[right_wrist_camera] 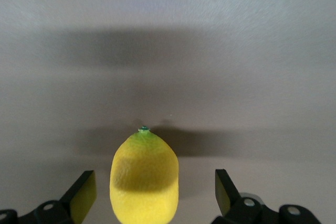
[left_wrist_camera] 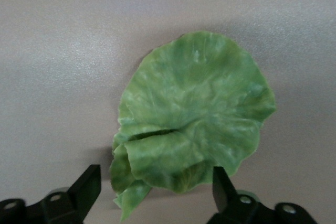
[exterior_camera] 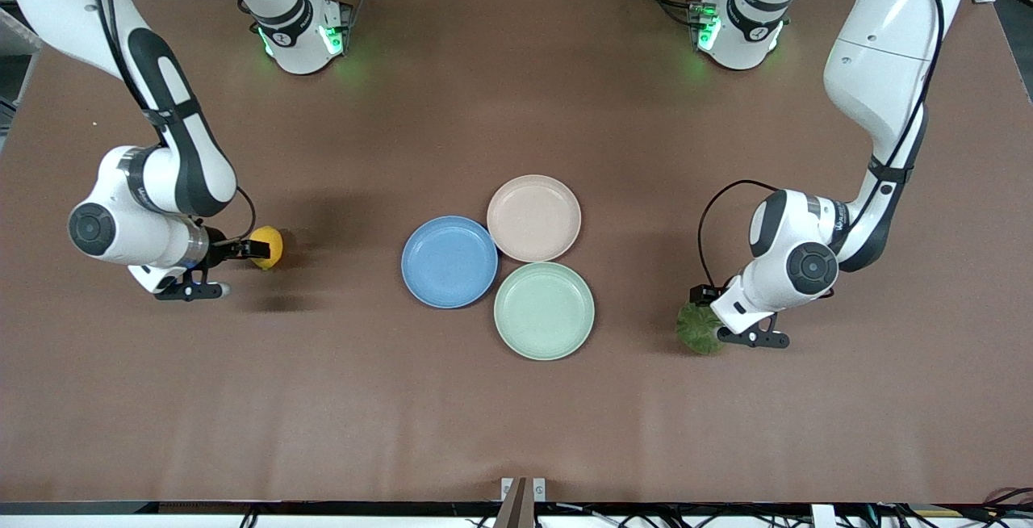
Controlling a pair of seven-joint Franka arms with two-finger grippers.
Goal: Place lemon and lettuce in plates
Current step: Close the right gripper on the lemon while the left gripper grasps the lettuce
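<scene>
The yellow lemon (exterior_camera: pixel 268 246) lies on the brown table toward the right arm's end. My right gripper (exterior_camera: pixel 257 249) is above it, fingers open, with a gap on each side of the lemon (right_wrist_camera: pixel 144 182) in the right wrist view. The green lettuce leaf (exterior_camera: pixel 698 329) lies on the table toward the left arm's end. My left gripper (exterior_camera: pixel 712 314) is low over it, open, its fingers either side of the leaf's stem end (left_wrist_camera: pixel 178 129). The blue plate (exterior_camera: pixel 449 261) and the beige-pink plate (exterior_camera: pixel 533 217) sit empty mid-table, touching each other.
A pale mint-green plate (exterior_camera: pixel 544 310) sits empty beside the blue and beige-pink plates, nearer the front camera. The arms' bases (exterior_camera: pixel 303 35) stand along the table's back edge.
</scene>
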